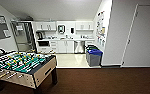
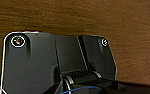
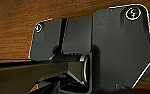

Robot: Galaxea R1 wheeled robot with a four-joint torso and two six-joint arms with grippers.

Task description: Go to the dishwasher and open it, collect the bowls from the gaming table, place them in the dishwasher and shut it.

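The robot stands on a brown carpet (image 1: 98, 81) in a lounge and looks toward a small kitchen at the far end, so the task seems to be at its very beginning: it is judged that the drive to the dishwasher is under way and that nothing else is done. The largest thing near the robot is the foosball table (image 1: 21, 66) with a green field and rods, at the lower left of the head view; its long axis runs from left to right, roughly crosswise to the view. No bowls can be made out on it. Beyond the carpet lies a pale kitchen floor (image 1: 71, 60), with white cabinets (image 1: 64, 46) along the back wall and a bench (image 1: 66, 39) above them. The dishwasher (image 1: 79, 47) is the steel-grey front between the white doors, well apart from the robot; it faces straight toward the camera and its door looks closed. Near it stands a grey bin with a blue lid (image 1: 94, 57). Opening, collecting, loading and closing are all left. Both wrist views look down on the carpet past the dark plates of the robot, and whether either hand is released or clenched cannot be told.
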